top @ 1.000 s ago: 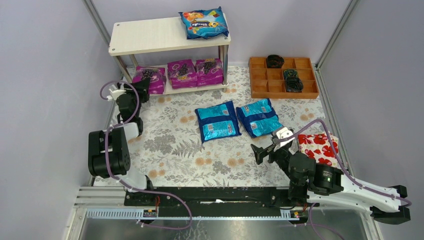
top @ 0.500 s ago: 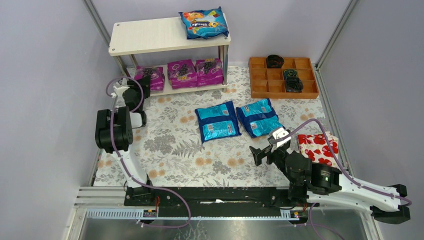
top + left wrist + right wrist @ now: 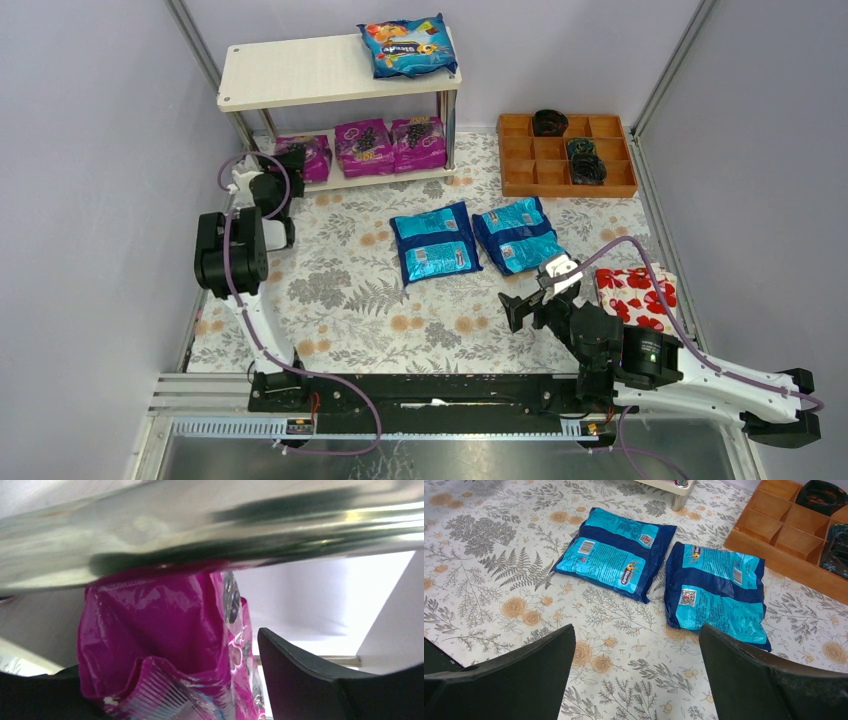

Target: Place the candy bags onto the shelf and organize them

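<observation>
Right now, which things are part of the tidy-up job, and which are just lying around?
Part of the job:
three purple candy bags
blue candy bag up top
two blue candy bags on the table
shelf

Just lying around:
orange tray
red-flowered white packet

Three purple candy bags, three blue candy bags, one shelf, one orange tray, one red-flowered packet.

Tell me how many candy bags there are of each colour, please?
Blue bags: 3, one on the shelf's top board, two on the table
Purple bags: 3, on the lower board
Total: 6
</observation>
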